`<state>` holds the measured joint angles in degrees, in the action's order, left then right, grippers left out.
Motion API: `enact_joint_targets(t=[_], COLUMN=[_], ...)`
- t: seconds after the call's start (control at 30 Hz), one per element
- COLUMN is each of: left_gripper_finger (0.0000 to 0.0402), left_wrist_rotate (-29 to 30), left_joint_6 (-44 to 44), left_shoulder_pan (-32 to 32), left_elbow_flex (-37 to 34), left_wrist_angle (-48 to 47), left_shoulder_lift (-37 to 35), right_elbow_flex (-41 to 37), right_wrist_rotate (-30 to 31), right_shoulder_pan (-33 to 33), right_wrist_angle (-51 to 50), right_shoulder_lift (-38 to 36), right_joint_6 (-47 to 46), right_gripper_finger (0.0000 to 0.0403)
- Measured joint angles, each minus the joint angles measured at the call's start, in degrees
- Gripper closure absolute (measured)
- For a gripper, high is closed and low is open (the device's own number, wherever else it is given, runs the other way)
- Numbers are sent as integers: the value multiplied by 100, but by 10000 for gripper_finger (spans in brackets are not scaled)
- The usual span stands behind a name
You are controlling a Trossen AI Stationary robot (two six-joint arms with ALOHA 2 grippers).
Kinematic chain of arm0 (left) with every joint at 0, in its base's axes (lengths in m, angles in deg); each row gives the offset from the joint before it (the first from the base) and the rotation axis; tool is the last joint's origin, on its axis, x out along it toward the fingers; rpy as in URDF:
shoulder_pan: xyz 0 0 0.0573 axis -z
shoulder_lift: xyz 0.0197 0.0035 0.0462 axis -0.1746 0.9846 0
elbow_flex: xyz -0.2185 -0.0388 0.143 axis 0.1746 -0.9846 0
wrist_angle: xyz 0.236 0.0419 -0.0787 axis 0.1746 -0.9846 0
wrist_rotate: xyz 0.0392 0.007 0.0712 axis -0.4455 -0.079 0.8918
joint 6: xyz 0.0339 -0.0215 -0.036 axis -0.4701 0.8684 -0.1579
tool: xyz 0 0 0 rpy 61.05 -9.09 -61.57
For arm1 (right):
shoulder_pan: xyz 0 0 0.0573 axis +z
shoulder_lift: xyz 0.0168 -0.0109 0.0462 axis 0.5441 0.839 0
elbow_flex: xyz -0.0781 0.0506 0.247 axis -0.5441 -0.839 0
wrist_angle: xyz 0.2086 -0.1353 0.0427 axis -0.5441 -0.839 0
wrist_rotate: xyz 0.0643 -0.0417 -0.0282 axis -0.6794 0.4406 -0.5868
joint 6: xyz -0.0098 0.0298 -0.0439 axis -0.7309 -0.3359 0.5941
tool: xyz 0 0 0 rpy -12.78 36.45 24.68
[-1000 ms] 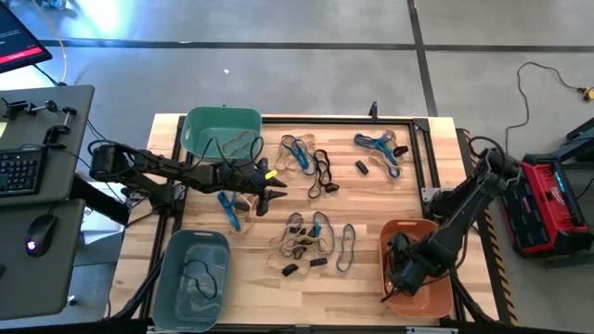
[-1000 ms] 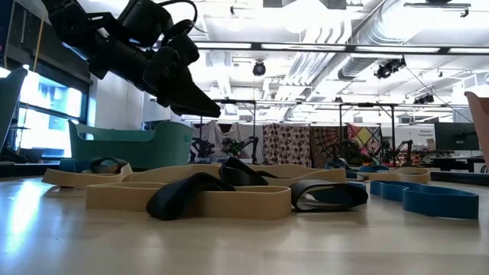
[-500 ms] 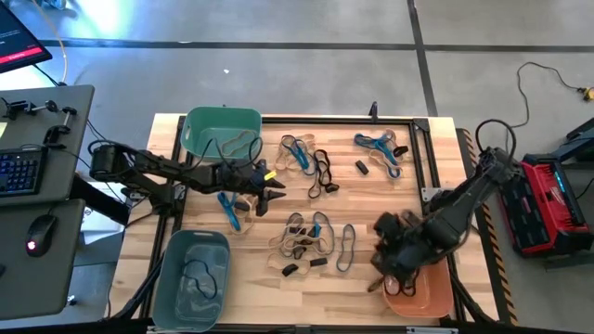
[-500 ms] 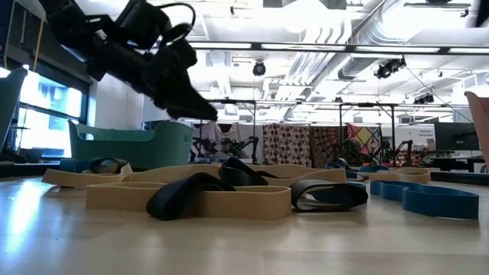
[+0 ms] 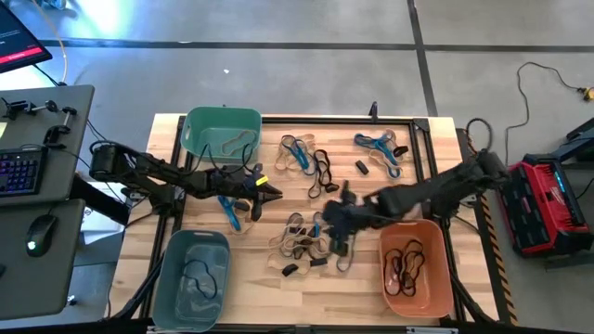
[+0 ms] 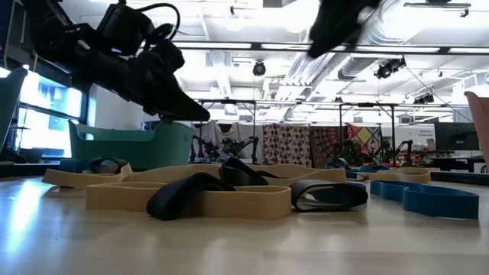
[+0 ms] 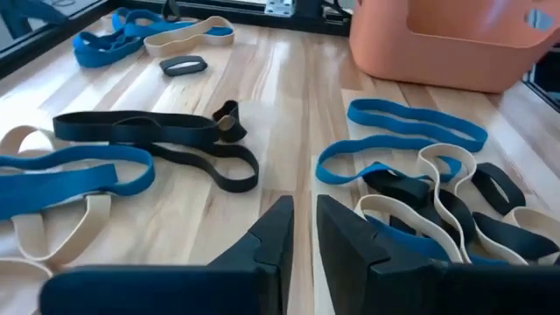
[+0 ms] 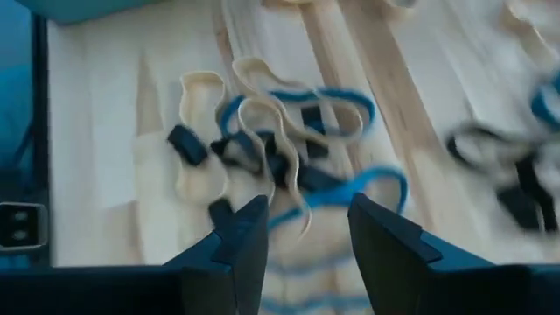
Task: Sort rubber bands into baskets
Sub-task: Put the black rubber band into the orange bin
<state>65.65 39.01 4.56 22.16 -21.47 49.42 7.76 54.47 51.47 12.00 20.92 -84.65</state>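
Rubber bands in tan, blue and black lie in loose piles on the wooden table: a middle pile (image 5: 311, 239), which also shows in the right wrist view (image 8: 280, 149), and others farther back (image 5: 297, 153) (image 5: 379, 146). My right gripper (image 5: 336, 227) (image 8: 306, 232) is open and empty above the middle pile. My left gripper (image 5: 266, 193) (image 7: 304, 232) is shut and empty above the table, beside a blue band (image 5: 229, 211). The teal-green basket (image 5: 221, 125) holds a tan band. The grey-blue basket (image 5: 190, 283) and the orange basket (image 5: 416, 278) hold black bands.
A black metal frame (image 5: 422, 158) borders the table's far and right sides. Small black loops (image 5: 362, 167) lie between the piles. A desk with a keyboard and mouse (image 5: 28, 176) stands beyond the table's left edge.
My right gripper has swung from over the orange basket toward the table's left, and now hangs over the middle pile. My left gripper has barely moved.
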Motion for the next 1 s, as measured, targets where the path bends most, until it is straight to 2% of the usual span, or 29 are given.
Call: enact_joint_targets(t=[0.2, 0.43, 0.9, 1.0], left_gripper_finger=[365, 365, 365, 365], left_wrist_rotate=[2, 2, 4, 4], left_joint_6=[-5, -5, -23, -49], left_shoulder_pan=[-2, -2, -4, -4], left_elbow_flex=[0, 0, -2, -2], left_wrist_angle=[-15, -17, -40, -63], left_shoulder_lift=[0, 0, 0, 0], right_elbow_flex=[-4, -11, -11, -11], right_wrist_rotate=[-887, -1658, -2090, -2227], right_shoulder_pan=[-585, -962, -1217, -1227], right_wrist_angle=[704, 803, 1013, 1039], right_shoulder_lift=[879, 1673, 2372, 2407], right_joint_6=[1213, 1847, 2281, 2288], right_gripper_finger=[254, 254, 254, 266])
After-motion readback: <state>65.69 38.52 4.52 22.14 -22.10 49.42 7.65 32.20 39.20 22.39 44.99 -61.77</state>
